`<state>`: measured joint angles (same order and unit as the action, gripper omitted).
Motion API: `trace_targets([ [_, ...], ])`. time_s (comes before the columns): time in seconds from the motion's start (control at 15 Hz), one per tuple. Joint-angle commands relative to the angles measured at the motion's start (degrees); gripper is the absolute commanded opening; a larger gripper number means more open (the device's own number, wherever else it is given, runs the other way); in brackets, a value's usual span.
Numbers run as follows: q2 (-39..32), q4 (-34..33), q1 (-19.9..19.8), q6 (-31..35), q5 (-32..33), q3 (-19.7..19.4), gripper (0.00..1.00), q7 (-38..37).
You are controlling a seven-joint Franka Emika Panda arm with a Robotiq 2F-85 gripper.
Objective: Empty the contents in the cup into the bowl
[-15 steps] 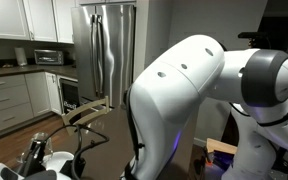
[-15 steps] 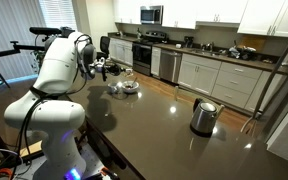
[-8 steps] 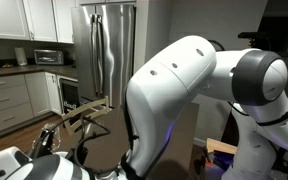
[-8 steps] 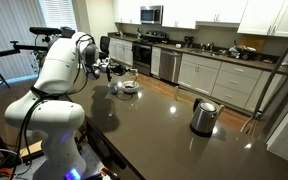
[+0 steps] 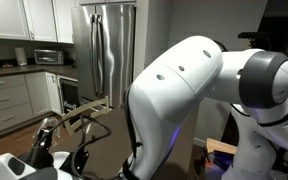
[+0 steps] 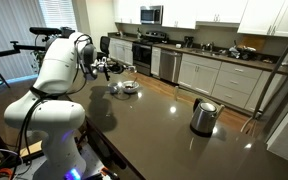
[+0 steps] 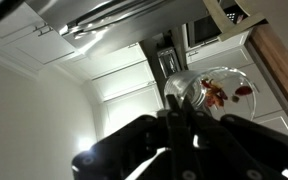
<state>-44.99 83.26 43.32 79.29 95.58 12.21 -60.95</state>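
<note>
In the wrist view my gripper (image 7: pixel 182 101) is shut on the cup (image 7: pixel 188 88), a small clear glass, held tipped with its mouth over the white bowl (image 7: pixel 238 105). The contents (image 7: pixel 216 94), reddish-brown bits, are still inside the glass. In an exterior view the gripper (image 6: pixel 111 68) hangs a little above the bowl (image 6: pixel 126 92) on the dark countertop, at the far end. The cup is too small to make out there. In the exterior view from behind the arm, the cup and part of the bowl show at the lower left.
A steel kettle (image 6: pixel 203 116) with a black handle stands on the dark countertop (image 6: pixel 154 125), well away from the bowl. Kitchen cabinets and a stove (image 6: pixel 144 56) line the wall behind. A steel fridge (image 5: pixel 109 50) stands beyond the arm.
The wrist has shifted slightly back and forth above the bowl. The gripper stays shut on the cup.
</note>
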Motion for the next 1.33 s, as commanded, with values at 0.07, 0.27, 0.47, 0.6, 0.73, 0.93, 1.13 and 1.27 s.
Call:
trace_targets([
  [0.07, 0.0, 0.8, 1.3, -3.5, 3.4, -1.0, 0.03, 0.7],
  [0.27, -0.5, 0.7, 1.2, -4.5, 4.7, -1.2, 0.03, 0.7],
  [0.47, -1.1, 0.6, 1.1, -5.2, 6.4, -1.7, 0.03, 0.8],
  [0.6, -1.6, 0.5, 1.1, -5.7, 7.4, -2.0, 0.03, 0.8],
  [0.73, -1.9, 0.6, 1.1, -6.1, 8.6, -2.2, 0.03, 0.8],
  [0.93, -2.1, 0.9, 1.1, -7.1, 9.8, -2.1, 0.03, 0.6],
  [1.13, -2.3, 1.0, 1.1, -8.3, 10.6, -2.0, 0.03, 0.5],
  [1.27, -1.7, 1.1, -0.1, -6.5, 8.9, -0.6, 0.03, 0.5],
])
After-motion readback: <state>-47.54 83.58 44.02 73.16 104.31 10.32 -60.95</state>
